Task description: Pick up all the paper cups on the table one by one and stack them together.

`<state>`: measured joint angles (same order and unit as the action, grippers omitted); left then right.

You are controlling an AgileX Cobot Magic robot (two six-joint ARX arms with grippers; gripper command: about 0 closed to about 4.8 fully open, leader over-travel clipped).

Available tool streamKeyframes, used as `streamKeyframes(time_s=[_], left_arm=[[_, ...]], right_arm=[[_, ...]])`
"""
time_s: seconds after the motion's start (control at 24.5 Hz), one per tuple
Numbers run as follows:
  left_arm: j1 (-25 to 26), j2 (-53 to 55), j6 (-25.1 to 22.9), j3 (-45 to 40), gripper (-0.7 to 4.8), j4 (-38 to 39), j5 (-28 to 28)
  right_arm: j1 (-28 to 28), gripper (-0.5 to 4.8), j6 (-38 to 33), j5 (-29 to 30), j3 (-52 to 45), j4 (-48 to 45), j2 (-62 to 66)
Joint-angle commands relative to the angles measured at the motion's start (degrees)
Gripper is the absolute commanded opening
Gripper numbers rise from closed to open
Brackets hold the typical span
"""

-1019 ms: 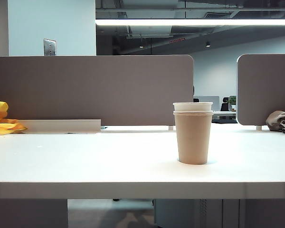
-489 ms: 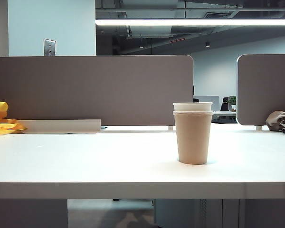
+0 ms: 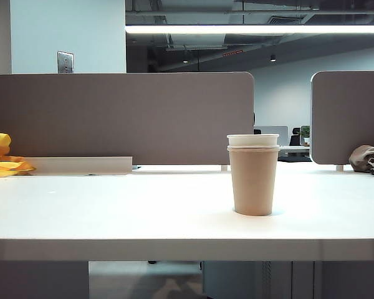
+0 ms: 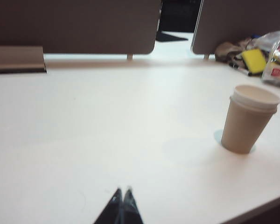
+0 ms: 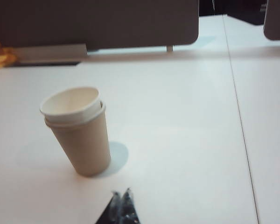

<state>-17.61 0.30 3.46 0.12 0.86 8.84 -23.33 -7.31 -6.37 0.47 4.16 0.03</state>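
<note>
**Inspector:** Both tips pinched together, empty: left gripper [image 4: 122,192], right gripper [image 5: 121,193]. The paper cups [image 3: 254,174] stand nested on the table [image 3: 112,212], ahead and off to one side of each gripper, well apart from both.

**Assessor:** Handling?

**Inspector:** Likely light, thin-walled and easily crushed. A hold on the brown wall below the rim seems soundest.

**Assessor:** View differences?

**Inspector:** The wrist cameras look into the white inner cup [image 5: 71,103]; the exterior shows only its rim and neither gripper. No loose cup is visible.

Matt tan paper cups [image 3: 254,184], smooth white table [image 3: 112,205]
</note>
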Motion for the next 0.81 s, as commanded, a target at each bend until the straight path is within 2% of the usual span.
streamKeyframes(time_s=[0.04,0.33,0.49,0.65,0.77,0.81], left_arm=[[0.0,0.0,0.0,0.3,-0.05,1.5,0.2],[0.1,0.0,0.0,0.3,-0.05,1.6,0.2],[0.7,0.0,0.0,0.3,-0.05,1.7,0.2],[4.2,0.0,0.0,0.3,-0.05,1.7,1.7],[10.5,0.0,0.0,0.3,-0.05,1.7,1.9],[14.4,0.0,0.0,0.3,-0.05,1.7,1.8]], right_arm=[[0.0,0.0,-0.2,0.0,-0.4,1.8,0.1],[0.2,0.0,-0.2,0.0,-0.4,2.3,0.1],[2.9,0.0,-0.2,0.1,-0.4,2.2,0.1],[9.8,0.0,-0.2,0.1,-0.4,2.2,0.1],[16.5,0.0,-0.2,0.1,-0.4,2.2,0.1],[20.9,0.0,-0.2,-0.1,-0.4,2.2,0.1]])
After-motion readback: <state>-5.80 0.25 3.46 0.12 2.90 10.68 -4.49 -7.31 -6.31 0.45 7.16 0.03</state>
